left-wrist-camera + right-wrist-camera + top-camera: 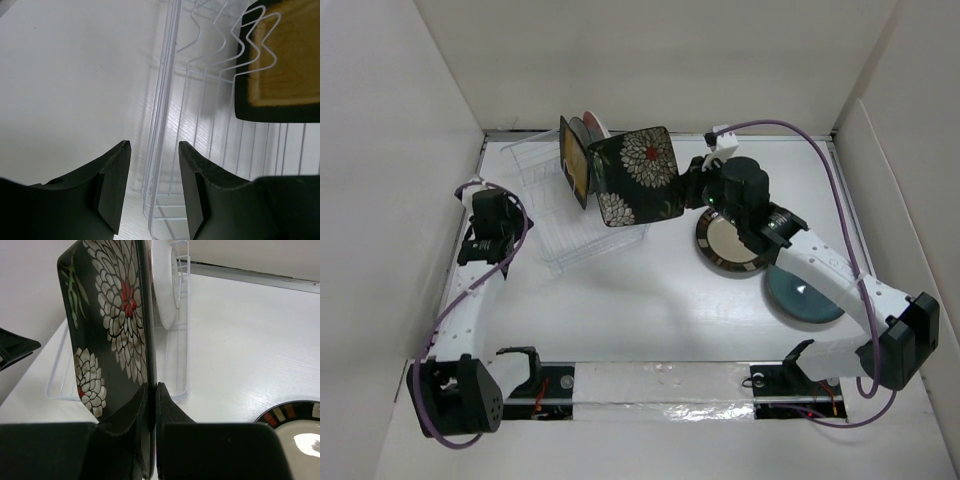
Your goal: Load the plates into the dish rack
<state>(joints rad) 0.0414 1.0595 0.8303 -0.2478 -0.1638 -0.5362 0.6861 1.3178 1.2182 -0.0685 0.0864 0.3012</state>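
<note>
My right gripper (686,186) is shut on the edge of the dark floral square plate (635,175) and holds it upright above the right end of the clear dish rack (555,215). In the right wrist view the fingers (172,407) pinch the floral plate (110,315). The amber-centred square plate (577,160) stands in the rack, with two round plates (592,126) behind it. The striped-rim plate (730,243) and the teal plate (803,296) lie flat on the table. My left gripper (154,146) is open and empty, with the rack's wall (165,100) in view beyond its fingers.
White walls enclose the table on the left, back and right. My right arm (820,265) reaches over the teal plate and hides part of it. My left arm (490,225) stands at the rack's left side. The amber plate (280,65) shows in the left wrist view.
</note>
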